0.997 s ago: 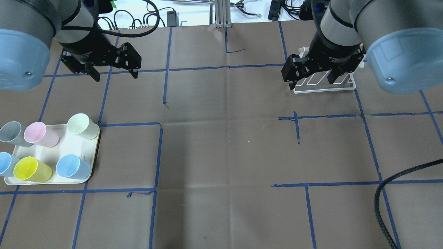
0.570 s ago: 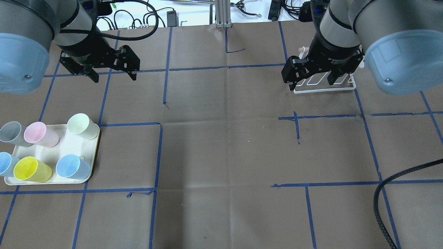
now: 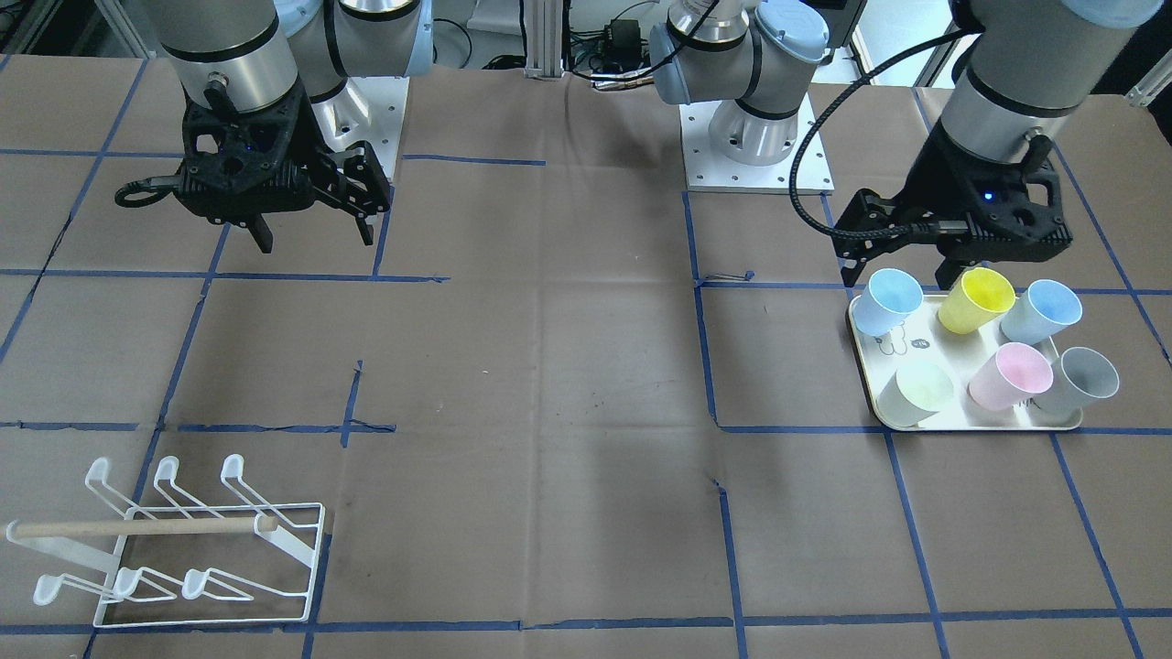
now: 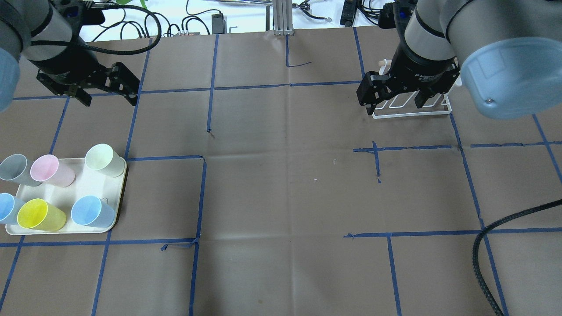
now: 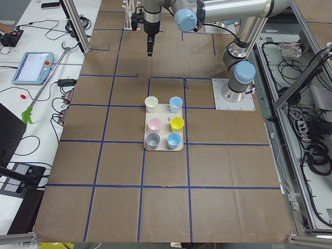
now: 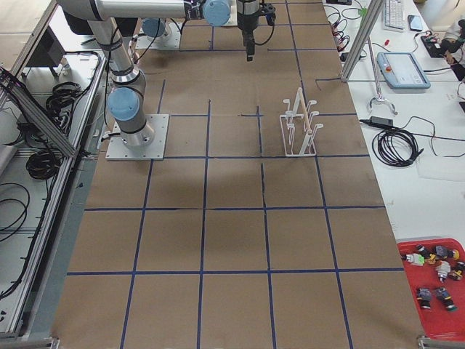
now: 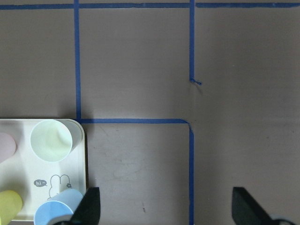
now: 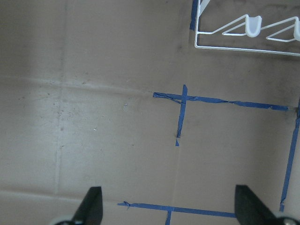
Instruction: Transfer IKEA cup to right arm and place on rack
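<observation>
Several pastel cups stand on a cream tray at the table's left: pale green, pink, grey, yellow and two blue ones. My left gripper is open and empty, hovering above the table beyond the tray; in the left wrist view the green cup shows. My right gripper is open and empty, above bare table short of the white wire rack. The rack with its wooden dowel stands bare.
Blue tape lines grid the brown table cover. A thick ribbed black cable loops over the near right of the table. The arm bases stand on the robot's side. A red parts tray lies on the side bench.
My left gripper has moved to the left in the overhead view, towards the space beyond the tray, still open. The right gripper has barely moved.
</observation>
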You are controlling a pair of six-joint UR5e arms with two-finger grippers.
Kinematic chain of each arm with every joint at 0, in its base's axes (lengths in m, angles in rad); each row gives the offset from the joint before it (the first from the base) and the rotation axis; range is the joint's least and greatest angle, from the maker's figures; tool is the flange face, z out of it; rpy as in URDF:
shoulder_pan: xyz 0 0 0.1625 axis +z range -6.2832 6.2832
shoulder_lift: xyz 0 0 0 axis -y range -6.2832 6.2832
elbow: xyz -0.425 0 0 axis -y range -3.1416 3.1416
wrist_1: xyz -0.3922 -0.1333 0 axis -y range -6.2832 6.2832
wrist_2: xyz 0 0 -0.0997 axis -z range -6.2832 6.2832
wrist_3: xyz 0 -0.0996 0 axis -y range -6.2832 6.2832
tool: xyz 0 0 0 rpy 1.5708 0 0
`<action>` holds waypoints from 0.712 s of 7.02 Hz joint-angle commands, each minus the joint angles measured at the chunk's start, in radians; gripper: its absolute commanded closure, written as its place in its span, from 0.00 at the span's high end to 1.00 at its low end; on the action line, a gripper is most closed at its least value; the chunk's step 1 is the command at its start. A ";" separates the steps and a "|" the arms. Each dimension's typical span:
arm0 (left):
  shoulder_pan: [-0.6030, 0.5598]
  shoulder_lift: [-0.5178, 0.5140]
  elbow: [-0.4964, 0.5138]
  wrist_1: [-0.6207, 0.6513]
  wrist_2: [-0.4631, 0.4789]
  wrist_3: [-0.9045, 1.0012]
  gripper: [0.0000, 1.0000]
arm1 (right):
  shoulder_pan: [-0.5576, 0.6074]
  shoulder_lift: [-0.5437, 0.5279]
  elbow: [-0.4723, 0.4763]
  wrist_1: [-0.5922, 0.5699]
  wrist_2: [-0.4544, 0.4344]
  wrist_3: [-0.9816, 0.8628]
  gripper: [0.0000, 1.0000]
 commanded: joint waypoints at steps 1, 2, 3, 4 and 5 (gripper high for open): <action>0.187 0.015 -0.100 0.019 -0.007 0.237 0.97 | 0.000 0.002 0.001 0.000 0.003 0.001 1.00; 0.268 0.014 -0.143 0.080 -0.010 0.272 0.97 | 0.000 0.005 0.003 0.002 0.003 0.002 1.00; 0.289 0.004 -0.171 0.094 -0.010 0.272 0.97 | 0.000 0.005 0.003 0.002 0.003 0.004 1.00; 0.286 -0.011 -0.184 0.126 -0.011 0.251 0.97 | 0.000 0.007 0.003 0.002 0.003 0.004 1.00; 0.280 -0.028 -0.190 0.142 -0.031 0.197 0.97 | 0.000 0.007 0.003 0.002 0.003 0.004 1.00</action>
